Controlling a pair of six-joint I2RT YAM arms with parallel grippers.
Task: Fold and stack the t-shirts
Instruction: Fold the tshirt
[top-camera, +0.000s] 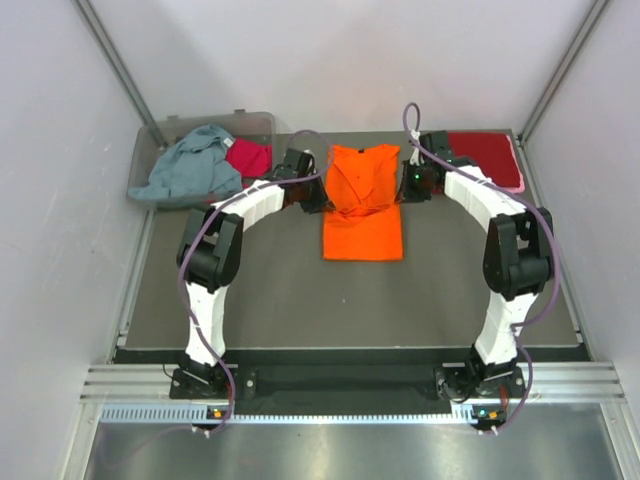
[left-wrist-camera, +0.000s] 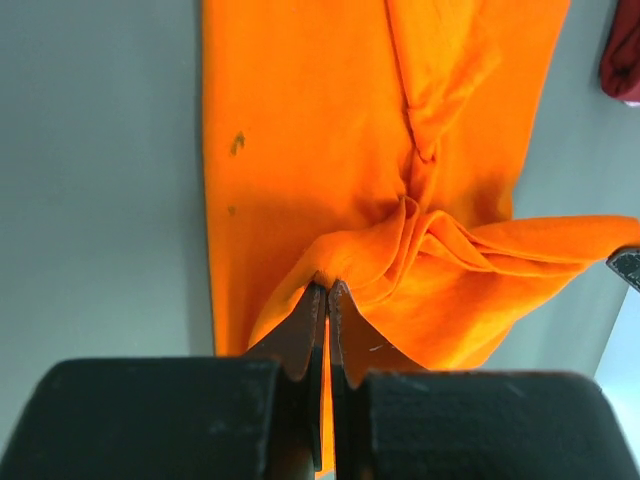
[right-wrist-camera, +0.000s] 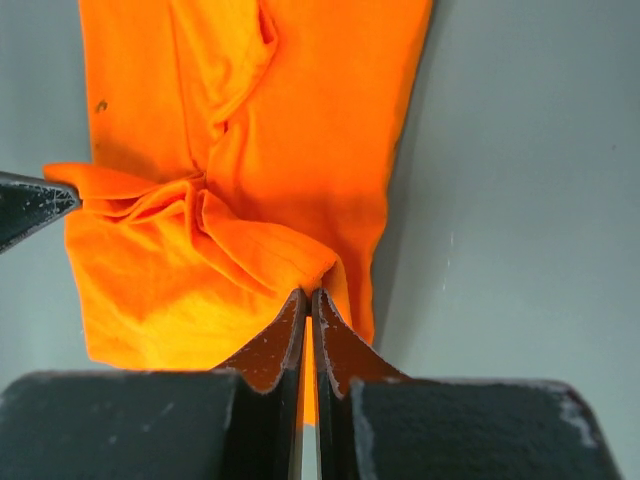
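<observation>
Stretching near to far, the orange t-shirt (top-camera: 362, 235) lies lengthwise.

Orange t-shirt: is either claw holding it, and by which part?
Yes: bright orange cloth t-shirt, left claw pinching its left edge, right claw its right edge, mid-length.

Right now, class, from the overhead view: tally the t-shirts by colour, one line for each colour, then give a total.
orange t-shirt: 1
grey-blue t-shirt: 1
magenta t-shirt: 1
dark red t-shirt: 1
pink t-shirt: 1 (only its edge shows beneath the dark red one)
Total: 5
</observation>
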